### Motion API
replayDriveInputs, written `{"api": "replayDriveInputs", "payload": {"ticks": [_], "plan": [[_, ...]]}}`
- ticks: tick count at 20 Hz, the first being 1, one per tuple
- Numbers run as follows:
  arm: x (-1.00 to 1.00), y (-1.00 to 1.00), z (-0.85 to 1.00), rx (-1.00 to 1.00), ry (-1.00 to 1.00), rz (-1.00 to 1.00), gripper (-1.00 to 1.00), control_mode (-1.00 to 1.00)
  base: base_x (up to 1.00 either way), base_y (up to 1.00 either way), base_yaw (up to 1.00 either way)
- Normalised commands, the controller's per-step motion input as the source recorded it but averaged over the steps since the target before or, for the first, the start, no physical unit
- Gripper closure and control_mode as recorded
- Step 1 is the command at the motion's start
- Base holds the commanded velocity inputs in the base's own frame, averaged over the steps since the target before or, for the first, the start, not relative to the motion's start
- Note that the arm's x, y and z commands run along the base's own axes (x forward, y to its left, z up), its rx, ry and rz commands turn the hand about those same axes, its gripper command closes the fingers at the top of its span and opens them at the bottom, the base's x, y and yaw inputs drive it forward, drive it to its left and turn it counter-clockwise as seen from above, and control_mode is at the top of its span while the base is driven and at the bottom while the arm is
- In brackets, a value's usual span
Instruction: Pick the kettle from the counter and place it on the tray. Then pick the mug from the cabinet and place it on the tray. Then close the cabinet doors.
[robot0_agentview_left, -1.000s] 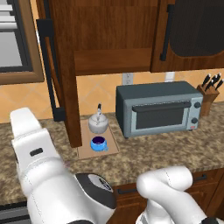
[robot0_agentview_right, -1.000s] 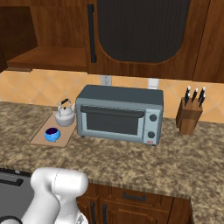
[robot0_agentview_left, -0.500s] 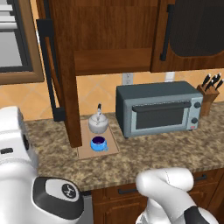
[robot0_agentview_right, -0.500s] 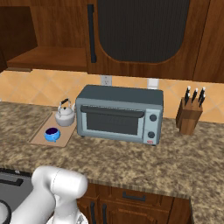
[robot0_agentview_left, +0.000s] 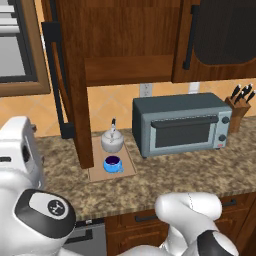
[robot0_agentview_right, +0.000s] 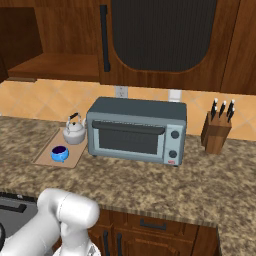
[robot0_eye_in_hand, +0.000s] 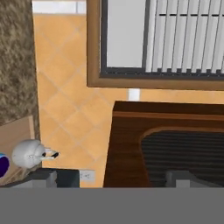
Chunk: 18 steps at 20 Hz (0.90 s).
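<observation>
My gripper (robot0_eye_in_hand: 111, 177) stands with its fingers wide apart and nothing between them, facing an open cabinet door (robot0_eye_in_hand: 168, 142) with the window (robot0_eye_in_hand: 162, 37) beyond it. The kettle (robot0_agentview_left: 112, 141) and the blue mug (robot0_agentview_left: 113, 163) both sit on the tray (robot0_agentview_left: 127, 169), the mug just in front of the kettle, on the speckled surface (robot0_agentview_left: 190, 172) beside the toaster oven (robot0_agentview_left: 181, 123). The left cabinet door (robot0_agentview_left: 70, 75) stands swung out above the tray's left edge, and a knife block (robot0_agentview_right: 216, 131) sits right of the oven.

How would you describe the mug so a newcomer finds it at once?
Find the grey toaster oven on the counter; left of it lies a tan tray. The mug sits at the tray's front: small, bright blue, unlike the silvery kettle behind it.
</observation>
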Motion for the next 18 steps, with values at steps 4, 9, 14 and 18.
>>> {"api": "replayDriveInputs", "payload": {"ticks": [4,9,14,18], "plan": [[0.09,-0.29,-0.13,0.0,0.0,-0.16,-1.0,-1.0,0.0,0.0,0.0],[0.14,-0.32,-0.02,0.0,0.0,-0.13,-1.0,-1.0,0.0,0.0,0.0],[0.0,-0.16,0.09,0.0,0.0,-0.1,-1.0,-1.0,0.0,0.0,0.0],[0.0,-0.23,0.0,0.0,0.0,-0.15,-1.0,-1.0,0.0,0.0,0.0]]}}
